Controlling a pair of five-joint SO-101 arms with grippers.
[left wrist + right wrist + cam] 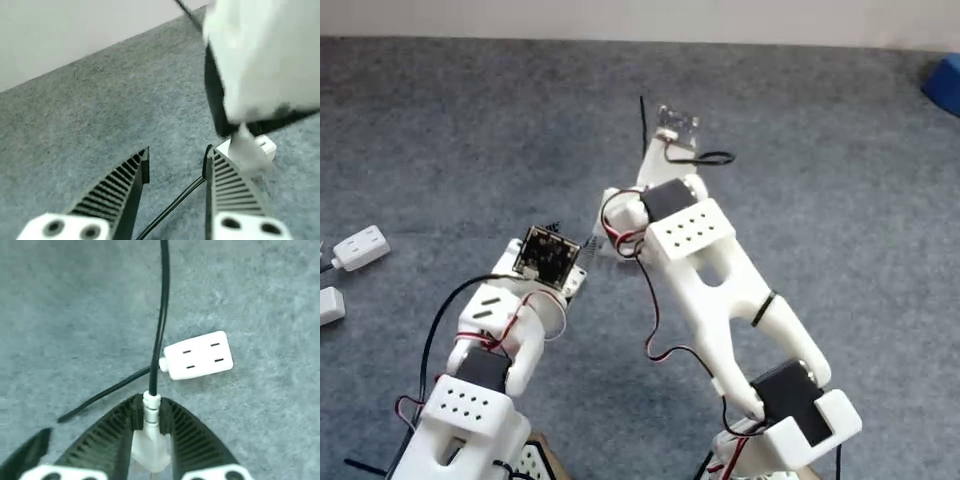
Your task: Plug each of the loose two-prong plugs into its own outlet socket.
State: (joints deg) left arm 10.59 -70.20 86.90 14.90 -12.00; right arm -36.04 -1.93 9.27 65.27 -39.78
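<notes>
My right gripper point(148, 412) is shut on a white two-prong plug point(148, 442), and the plug's black cord point(161, 315) runs away from the fingertips. Just past the tips, a white outlet socket point(200, 356) with two pairs of slots lies flat on the grey carpet. The plug is a short way from it and not touching. My left gripper point(175, 162) is open low over the carpet, with a black cord point(167, 212) running between its fingers. A corner of the white outlet socket point(265, 145) shows beyond its fingertips, under the right arm point(265, 55).
Two more white outlet blocks point(360, 247) point(328, 305) lie at the far left of the carpet. The two arms point(690, 235) point(548, 255) meet near the middle. A blue object point(945, 85) sits at the back right. A pale wall point(60, 35) borders the carpet.
</notes>
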